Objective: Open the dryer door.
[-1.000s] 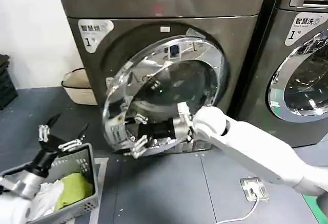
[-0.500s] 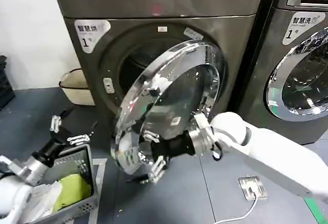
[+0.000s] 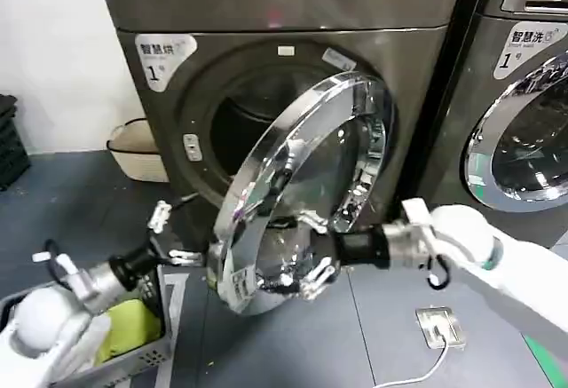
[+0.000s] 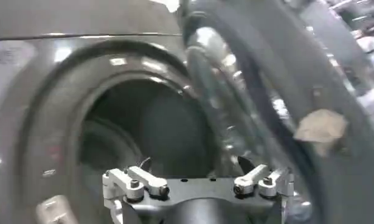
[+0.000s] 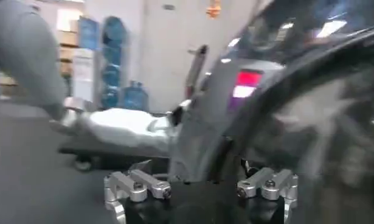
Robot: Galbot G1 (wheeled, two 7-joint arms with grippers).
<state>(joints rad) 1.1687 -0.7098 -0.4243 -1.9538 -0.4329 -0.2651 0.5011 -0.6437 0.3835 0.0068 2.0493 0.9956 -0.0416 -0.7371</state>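
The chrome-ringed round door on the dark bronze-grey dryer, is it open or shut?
Open. The chrome-ringed round door stands swung out from the dark bronze-grey dryer, baring the dark drum opening.

Dryer (image 3: 266,68) occupies upper centre of head view; 2nd machine (image 3: 524,113) stands beside it at right edge. Dryer door (image 3: 302,184) sits centre frame, swung partway out in front of drum opening (image 3: 240,122). Right gripper (image 3: 311,250) is at door's lower edge, arm entering from lower right. Left gripper (image 3: 169,237) is lower left, near door rim. Basket (image 3: 124,339) at bottom left; floor socket (image 3: 439,324) at lower right.
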